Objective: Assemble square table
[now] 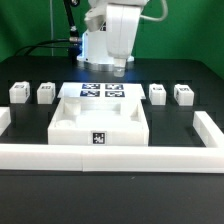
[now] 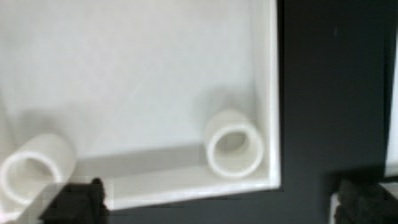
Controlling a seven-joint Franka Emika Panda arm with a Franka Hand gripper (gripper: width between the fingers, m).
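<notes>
Black table [image 1: 110,195], green backdrop [image 1: 25,25]; square tabletop [image 1: 97,118] against white border wall [image 1: 30,155].

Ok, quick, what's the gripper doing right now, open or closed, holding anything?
Gripper: open wide, holding nothing, hovering over the square tabletop.

White arm [image 1: 112,30] at upper centre of the exterior view, wrist turned downward; gripper [image 1: 119,68] with jaws spread wide.

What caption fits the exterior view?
Arm with open fingers above the marker board; tabletop in front, two legs either side.
</notes>
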